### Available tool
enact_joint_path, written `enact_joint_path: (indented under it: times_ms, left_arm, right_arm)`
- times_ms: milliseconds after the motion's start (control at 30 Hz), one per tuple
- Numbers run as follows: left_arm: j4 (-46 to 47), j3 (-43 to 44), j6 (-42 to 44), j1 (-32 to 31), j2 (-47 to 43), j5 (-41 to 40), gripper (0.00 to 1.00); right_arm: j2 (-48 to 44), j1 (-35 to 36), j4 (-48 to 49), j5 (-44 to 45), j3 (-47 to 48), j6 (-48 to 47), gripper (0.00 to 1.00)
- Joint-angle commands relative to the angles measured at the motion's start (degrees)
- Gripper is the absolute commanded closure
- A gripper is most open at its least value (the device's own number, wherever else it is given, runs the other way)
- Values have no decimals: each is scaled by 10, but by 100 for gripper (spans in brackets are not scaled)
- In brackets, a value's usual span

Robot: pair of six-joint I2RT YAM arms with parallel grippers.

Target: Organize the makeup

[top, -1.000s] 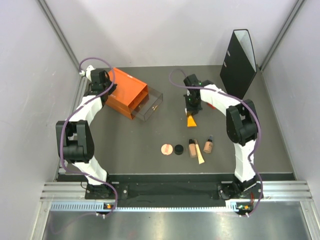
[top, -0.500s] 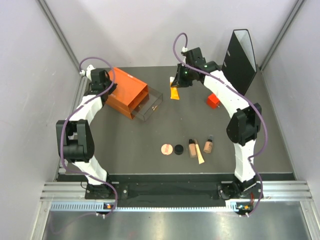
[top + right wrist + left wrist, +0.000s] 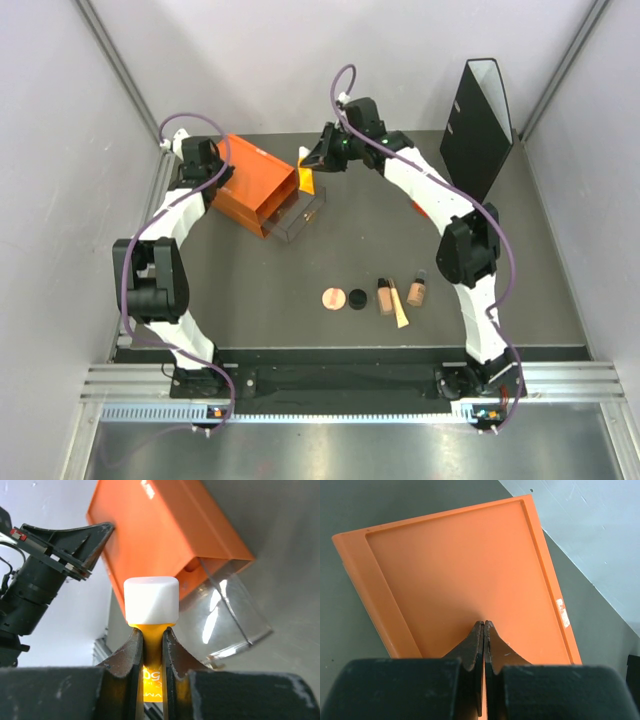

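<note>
My right gripper (image 3: 312,166) is shut on the orange tube with white cap (image 3: 151,600), holding it in the air over the clear drawer (image 3: 298,213) pulled out of the orange drawer box (image 3: 252,187). The tube also shows from above (image 3: 305,172). My left gripper (image 3: 484,626) is shut and empty, its tips on the top of the orange box (image 3: 465,580). On the table lie a round pink disc (image 3: 334,298), a small black disc (image 3: 357,298), two beige dark-capped bottles (image 3: 385,296) (image 3: 417,290) and a beige stick (image 3: 399,310).
A black upright file holder (image 3: 478,125) stands at the back right. A small red cube (image 3: 418,207) shows partly behind the right arm. Grey walls close in on both sides.
My right gripper has carried the orange tube from mid-table up and to the left, to above the open clear drawer. The left arm has not moved.
</note>
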Motion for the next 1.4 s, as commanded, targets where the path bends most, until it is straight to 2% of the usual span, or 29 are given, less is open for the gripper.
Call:
enact_joint_path:
  times_ms: [0,233,367,467,567,833,967,1100,1133,1200,1233,1367]
  left_arm:
    - [-94,-12,7,-5,46,19,100]
    - [-93,-9,5,-4,49,22,100]
    - [-92,-8,5,-5,52,22,100]
    - [-93,-3,6,-4,55,21,100]
    - [-92,0,6,-5,58,22,100]
    - [-93,1,7,-5,60,22,100]
    - [-96,0,9,-4,60,18,100]
    - [-96,4,13,-4,61,13,100]
    - [-97,8,16,-4,62,12,100]
    - [-98,12,23,-4,63,9,100]
    - [-100,15,25,-4,63,7,100]
    - [-100,16,27,-4,63,2,100]
  right_arm:
    - [22,18,72,-38,30,71,100]
    - [47,28,109,-64,13,118,95]
    - [49,27,70,-59,14,127,65]
    - [44,25,46,-53,12,127,49]
    - [49,26,46,-69,12,133,42]
    - [16,17,34,-53,11,115,40]
    - [-34,-6,-14,-28,11,48,40]
    - [-65,-36,-172,14,17,-44,39]
    - [-73,-37,-241,45,11,-95,38]
    - [-98,-38,-291,90,-6,-141,37]
    - [-109,-38,-310,121,-45,-170,37]
    - [-182,-38,-363,166,-171,-193,37]
